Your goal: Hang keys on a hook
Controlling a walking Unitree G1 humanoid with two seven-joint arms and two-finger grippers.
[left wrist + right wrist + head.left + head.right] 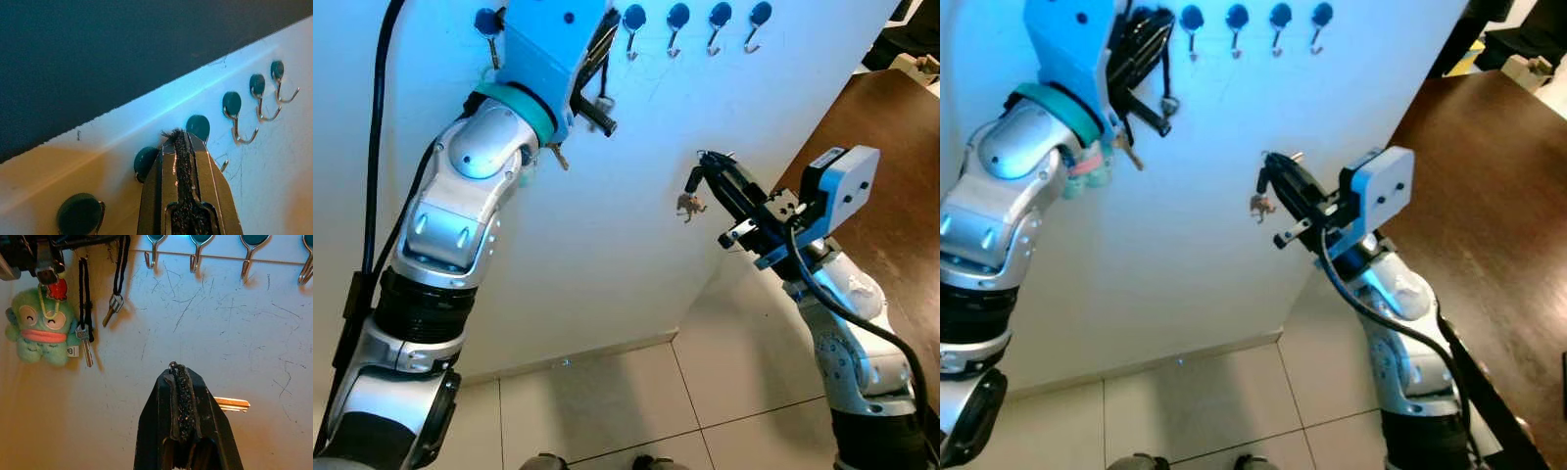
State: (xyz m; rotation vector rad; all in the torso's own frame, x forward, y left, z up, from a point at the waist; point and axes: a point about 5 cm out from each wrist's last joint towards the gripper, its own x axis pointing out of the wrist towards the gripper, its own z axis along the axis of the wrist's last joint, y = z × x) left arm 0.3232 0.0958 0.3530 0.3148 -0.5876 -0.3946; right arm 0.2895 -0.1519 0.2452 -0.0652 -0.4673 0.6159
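Wall (636, 245): white, scuffed, above pale tiles (607, 401); brown table (891, 176) at right.
Hooks (695, 29): row along the wall's top, four bare ones right of the left gripper.
Left gripper (186, 147): raised at the hooks, fingers together; plush (41, 328) and keys (85, 340) hang below.
Right gripper (182, 382): lower, closed on a key (232, 404).
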